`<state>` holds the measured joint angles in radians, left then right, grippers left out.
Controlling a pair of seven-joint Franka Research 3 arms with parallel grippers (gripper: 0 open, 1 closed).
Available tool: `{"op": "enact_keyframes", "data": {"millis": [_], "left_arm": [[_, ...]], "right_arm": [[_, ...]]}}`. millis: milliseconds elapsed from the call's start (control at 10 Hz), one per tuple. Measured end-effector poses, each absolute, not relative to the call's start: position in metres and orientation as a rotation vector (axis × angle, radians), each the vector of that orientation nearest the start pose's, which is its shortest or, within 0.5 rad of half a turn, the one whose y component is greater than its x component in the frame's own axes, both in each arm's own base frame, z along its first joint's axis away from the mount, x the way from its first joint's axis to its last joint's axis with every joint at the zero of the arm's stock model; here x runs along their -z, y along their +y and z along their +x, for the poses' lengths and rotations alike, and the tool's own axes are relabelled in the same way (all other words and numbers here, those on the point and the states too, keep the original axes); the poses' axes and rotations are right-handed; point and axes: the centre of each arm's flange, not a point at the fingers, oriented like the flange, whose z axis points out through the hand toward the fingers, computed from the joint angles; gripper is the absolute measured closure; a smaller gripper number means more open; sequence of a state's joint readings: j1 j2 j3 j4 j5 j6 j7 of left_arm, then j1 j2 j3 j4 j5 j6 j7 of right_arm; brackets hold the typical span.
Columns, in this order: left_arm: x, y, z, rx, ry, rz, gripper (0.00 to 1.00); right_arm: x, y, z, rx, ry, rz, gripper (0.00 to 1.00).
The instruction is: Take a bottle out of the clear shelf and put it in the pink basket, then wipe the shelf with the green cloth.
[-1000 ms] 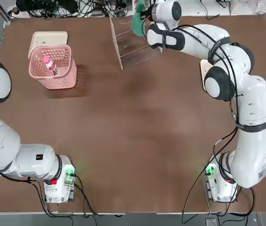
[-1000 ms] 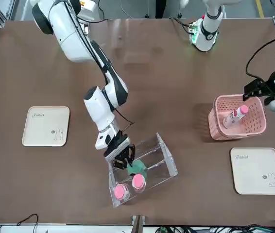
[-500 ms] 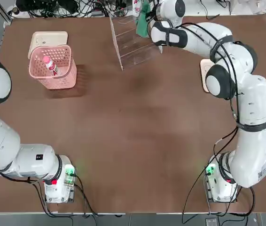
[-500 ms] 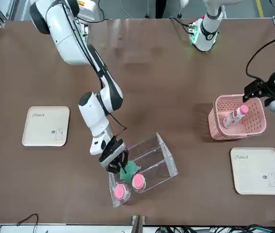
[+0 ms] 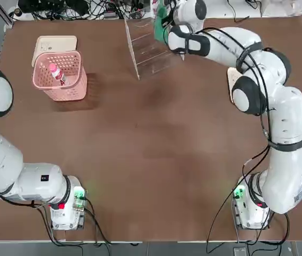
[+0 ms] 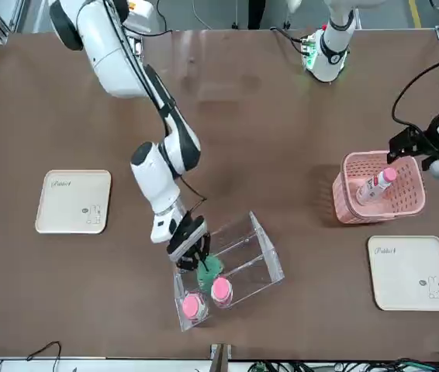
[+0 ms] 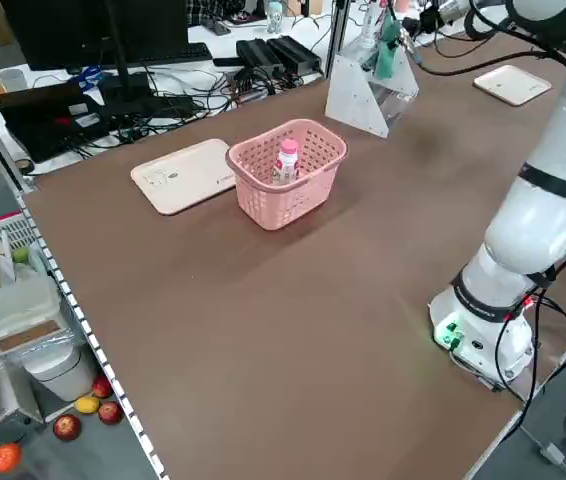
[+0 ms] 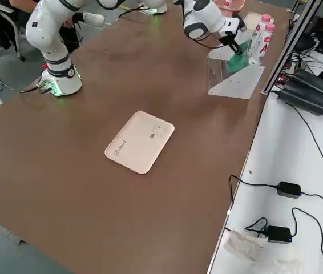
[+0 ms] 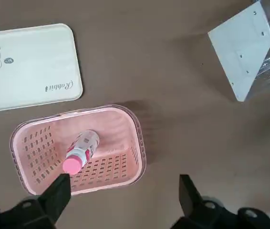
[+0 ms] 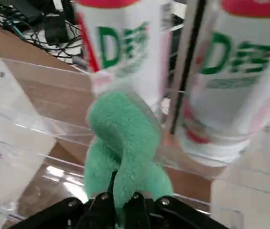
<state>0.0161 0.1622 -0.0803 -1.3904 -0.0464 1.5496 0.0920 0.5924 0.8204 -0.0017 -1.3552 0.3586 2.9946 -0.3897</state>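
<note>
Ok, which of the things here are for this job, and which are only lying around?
For the job:
- bottle in the basket
- shelf
- cloth, in the right gripper's jaws
- left gripper, open above the basket

Only lying around:
- two trays, one near the basket
- apples

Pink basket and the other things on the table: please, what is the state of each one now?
Pink basket: upright, one bottle inside.
Bottle: leaning in the basket, cap on.
Clear shelf: standing, two capped bottles on it.
Green cloth: pinched, bunched, at the shelf.
Right gripper: shut on the cloth.
Left gripper: open, near the basket.
</note>
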Motion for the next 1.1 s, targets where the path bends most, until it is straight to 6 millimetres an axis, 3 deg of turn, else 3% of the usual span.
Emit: {"op": "enact_keyframes", "data": {"millis": [300, 600, 900, 1100], "left_arm": [[-0.614, -0.039, 0.602, 0.003, 0.248, -3.191, 0.00], [-0.613, -0.039, 0.604, 0.014, 0.250, -3.191, 0.00], [-0.611, -0.039, 0.610, 0.055, 0.251, -3.191, 0.00], [-0.611, -0.037, 0.612, 0.073, 0.245, -3.191, 0.00]], "right_arm": [[-0.339, 0.456, 0.646, 1.081, -0.731, -2.471, 0.94], [-0.343, 0.476, 0.637, 1.063, -0.657, -2.445, 0.94], [-0.332, 0.477, 0.640, 1.064, -0.630, -2.448, 0.94], [-0.336, 0.456, 0.657, 1.099, -0.620, -2.465, 0.94]]}}
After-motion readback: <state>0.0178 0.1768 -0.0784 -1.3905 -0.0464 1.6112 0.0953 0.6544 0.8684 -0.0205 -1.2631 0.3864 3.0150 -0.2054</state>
